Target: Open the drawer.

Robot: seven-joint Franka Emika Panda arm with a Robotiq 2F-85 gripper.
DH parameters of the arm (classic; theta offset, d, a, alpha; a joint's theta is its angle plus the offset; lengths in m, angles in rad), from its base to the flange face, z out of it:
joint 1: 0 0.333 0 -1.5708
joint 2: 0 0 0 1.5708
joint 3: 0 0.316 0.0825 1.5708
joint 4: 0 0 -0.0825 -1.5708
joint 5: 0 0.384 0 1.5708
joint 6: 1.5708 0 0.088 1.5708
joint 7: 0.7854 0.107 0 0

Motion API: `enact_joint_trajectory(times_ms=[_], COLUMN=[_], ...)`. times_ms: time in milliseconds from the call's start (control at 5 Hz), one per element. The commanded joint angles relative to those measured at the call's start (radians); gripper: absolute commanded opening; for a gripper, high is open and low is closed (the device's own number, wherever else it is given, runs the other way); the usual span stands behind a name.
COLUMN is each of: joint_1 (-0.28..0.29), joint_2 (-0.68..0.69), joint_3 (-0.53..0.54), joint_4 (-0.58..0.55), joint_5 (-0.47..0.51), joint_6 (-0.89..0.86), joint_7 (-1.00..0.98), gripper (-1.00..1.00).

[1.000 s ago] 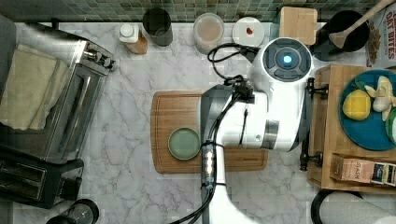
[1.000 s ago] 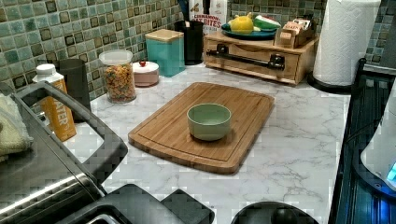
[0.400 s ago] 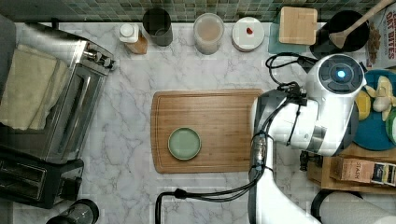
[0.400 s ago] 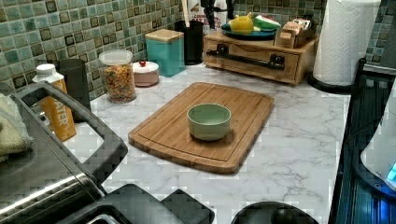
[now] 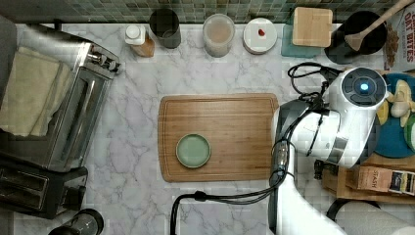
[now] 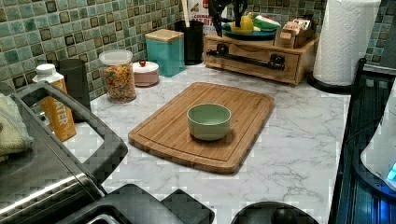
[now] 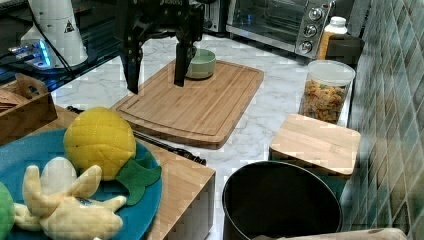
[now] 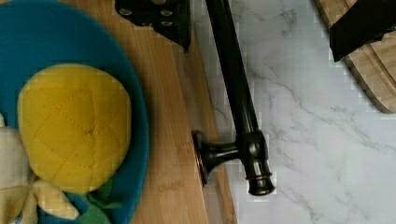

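The drawer [image 6: 254, 63] sits shut in a light-wood box at the back of the counter, and its long black bar handle [image 6: 243, 54] runs across its front. In the wrist view the handle [image 8: 233, 93] lies between my two dark fingers [image 8: 159, 18], nearer that one than the other. My gripper [image 8: 259, 46] is open and holds nothing. The right view shows the gripper [image 7: 155, 86] hanging above the counter, fingers spread, higher than the handle [image 7: 167, 146]. In the left view the gripper [image 6: 229, 23] hovers above the box.
A wooden cutting board [image 5: 244, 117] carries a green bowl [image 5: 193, 150]. A blue plate [image 7: 145, 200] with plush fruit rests on the box top. A paper towel roll [image 6: 343, 42], teal canister [image 6: 164, 51], cereal jar [image 6: 119, 77] and toaster oven [image 5: 73, 112] surround the counter.
The arm has swung from above the cutting board to the top view's right, over the drawer box. The gripper has come into the left view above the box.
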Motion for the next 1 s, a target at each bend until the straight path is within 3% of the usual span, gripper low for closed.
enact_joint_trajectory(times_ms=[200,800,1000], joint_1=[-0.005,-0.040,-0.077], joint_2=[-0.002,0.016,0.053], joint_3=[0.024,-0.036,0.002], joint_4=[-0.085,-0.160,-0.178], joint_5=[-0.015,-0.103,0.009], joint_6=[0.133,0.250,0.291], joint_7=[-0.107,-0.064,-0.123], gripper=[1.00,1.00,1.00])
